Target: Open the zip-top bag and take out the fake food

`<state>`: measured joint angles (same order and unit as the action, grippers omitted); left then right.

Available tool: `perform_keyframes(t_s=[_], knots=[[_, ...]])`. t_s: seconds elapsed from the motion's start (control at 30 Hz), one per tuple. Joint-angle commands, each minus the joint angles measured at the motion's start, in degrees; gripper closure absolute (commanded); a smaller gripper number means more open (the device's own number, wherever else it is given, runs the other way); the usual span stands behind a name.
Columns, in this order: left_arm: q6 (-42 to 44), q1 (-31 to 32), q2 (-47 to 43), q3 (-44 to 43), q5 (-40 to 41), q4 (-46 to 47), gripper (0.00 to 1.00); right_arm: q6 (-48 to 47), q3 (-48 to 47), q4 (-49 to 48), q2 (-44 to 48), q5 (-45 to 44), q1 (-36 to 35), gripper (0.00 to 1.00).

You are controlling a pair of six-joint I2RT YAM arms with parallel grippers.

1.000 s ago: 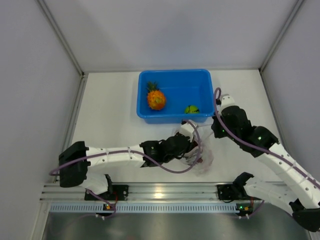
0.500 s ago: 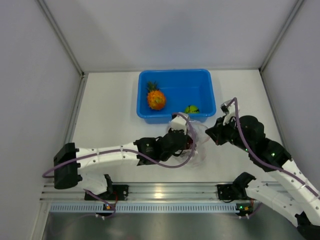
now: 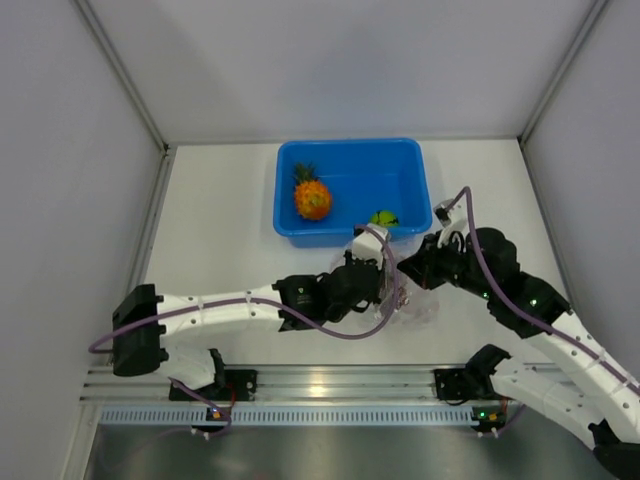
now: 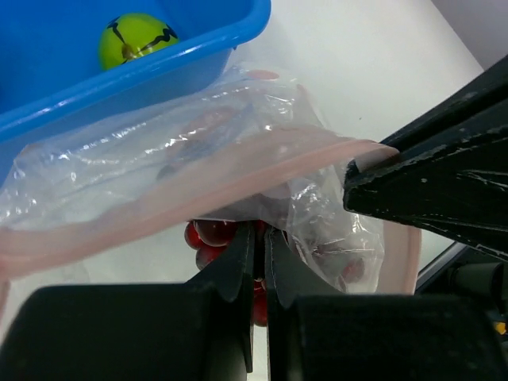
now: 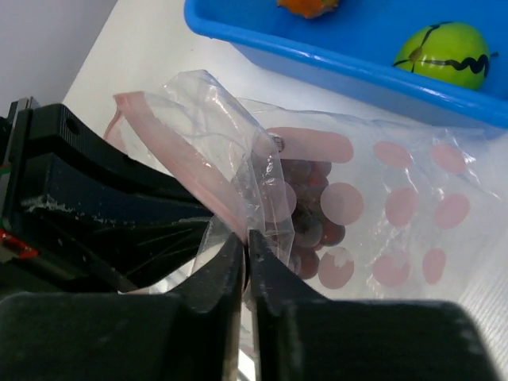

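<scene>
The clear zip-top bag (image 3: 408, 300) with its pink zip strip hangs between my two grippers, just in front of the blue tub (image 3: 352, 150). The dark grape bunch (image 5: 309, 214) is inside the bag and also shows in the left wrist view (image 4: 208, 234). My left gripper (image 4: 259, 234) is shut on the grape bunch in the bag (image 4: 190, 167). My right gripper (image 5: 246, 236) is shut on an edge of the bag (image 5: 238, 171). The orange pineapple (image 3: 312, 197) and the green round fruit (image 3: 382, 217) lie in the tub.
The tub's near wall (image 4: 119, 87) stands right behind the bag. White booth walls close in the table at the back and on both sides. The arm bases sit on a metal rail (image 3: 330, 385) at the near edge.
The right gripper came in from the tub's right side toward the left gripper and closed on the bag's edge. The bag is now lifted between both grippers.
</scene>
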<state>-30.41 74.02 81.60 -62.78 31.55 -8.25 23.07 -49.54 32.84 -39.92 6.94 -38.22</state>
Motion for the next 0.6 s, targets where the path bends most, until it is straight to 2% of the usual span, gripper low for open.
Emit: perform_keyframes(t_s=[0.0,0.23,0.27,0.3,0.37,0.4,0.47,0.57], knots=[[1.41,0.43,1.89,-1.55,0.53,5.62,1.00,1.80,-0.47,-0.85,-1.38,-2.81,-1.16,0.89],[1.24,0.43,4.53,-4.36,-1.14,2.89,1.00,-0.04,-1.87,1.26,-5.51,-9.48,-8.26,0.73],[1.15,0.42,4.70,-4.36,-1.40,2.89,1.00,-0.22,-1.96,2.22,-6.04,-10.62,-8.80,0.74],[1.06,0.51,4.71,-4.36,-1.58,2.89,1.00,-0.31,-1.97,2.58,-6.39,-13.42,-9.33,0.80],[0.45,0.51,4.79,-4.80,-2.02,1.84,1.00,-0.22,-1.44,2.93,-7.45,-15.11,-10.38,0.80],[0.27,0.51,4.79,-4.89,-2.11,1.57,1.00,-0.31,-1.18,2.93,-7.80,-15.81,-10.56,0.73],[0.01,0.42,4.79,-4.37,-1.93,1.48,1.00,-0.22,-0.39,2.84,-9.03,-16.25,-11.18,0.70],[-0.35,0.51,4.71,-4.10,-2.02,1.48,1.00,0.04,0.32,1.97,-10.52,-17.31,-11.97,0.52]])
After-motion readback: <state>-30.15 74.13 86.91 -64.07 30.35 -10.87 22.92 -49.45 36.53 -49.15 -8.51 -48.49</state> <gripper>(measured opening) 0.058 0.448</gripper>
